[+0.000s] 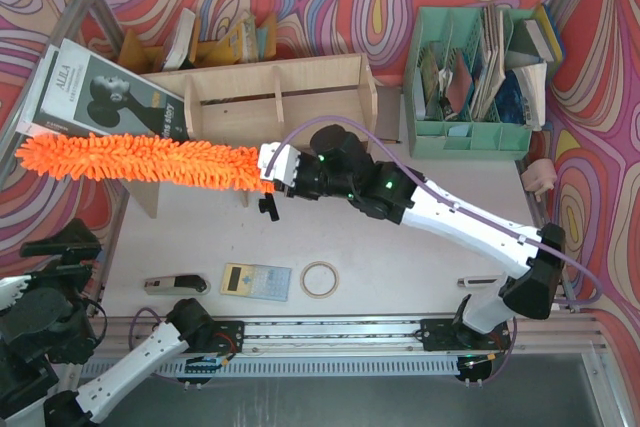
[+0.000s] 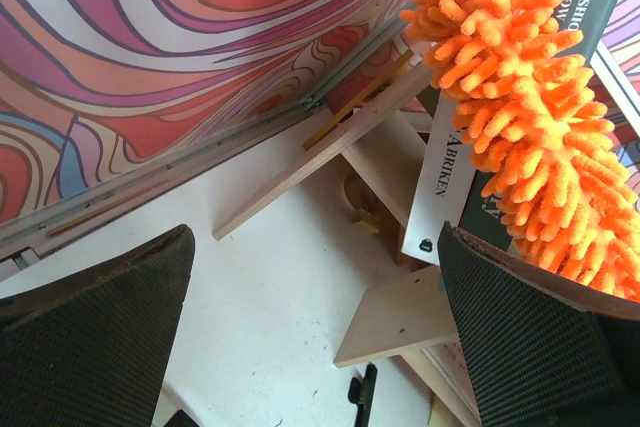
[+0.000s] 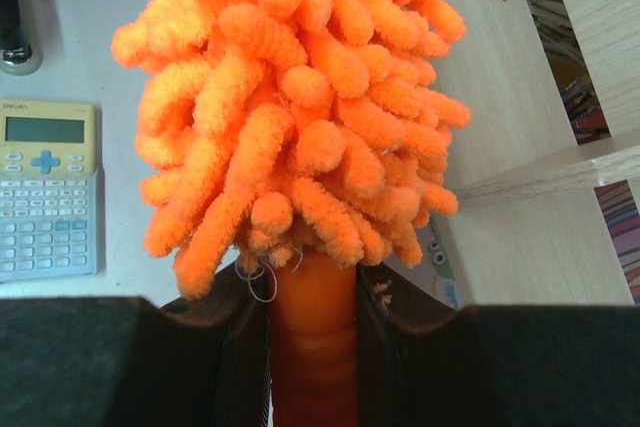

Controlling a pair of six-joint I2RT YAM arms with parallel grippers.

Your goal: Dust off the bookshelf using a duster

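Step in hand: a dusting pass, as I read it. The long, bright orange, fluffy microfibre duster (image 1: 140, 162) is held out level across the front of the pale-wood two-tier bookshelf (image 1: 275, 87).
Right pincer (image 3: 312, 292): pressed together on the duster's slim, smooth orange plastic handle (image 3: 312, 367), one dark pad on each side, right where the fluff begins.
Duster's place: straight ahead of the right pincer's fingertips. The whole head projects away from them, and its far end crosses a black-and-white magazine (image 1: 100, 92) propped at the shelf's end.
Bookshelf's place: just beside the right pincer, on the side away from the arm bases. In the right wrist view a pale panel runs alongside the fluff, and the outer strands look to be against it, though I cannot tell how firmly.
Left pincer (image 2: 315, 237): spread wide with nothing between its pads, well apart from the handle. The duster's tip shows ahead of it and to one side.
Counter: white (image 1: 420, 257). A pale blue calculator (image 1: 256, 280), a ring of tape (image 1: 304, 279) and a dark stapler (image 1: 175, 285) lie behind the right pincer, towards the arm bases and apart from the duster.
Next move calls for: drawing the head along the shelf boards with the fluff lightly bearing on the wood and the handle kept level.
Caution: the long head gives leverage, so a hard sweep could tip the leaning magazine or twist the handle in the pads.
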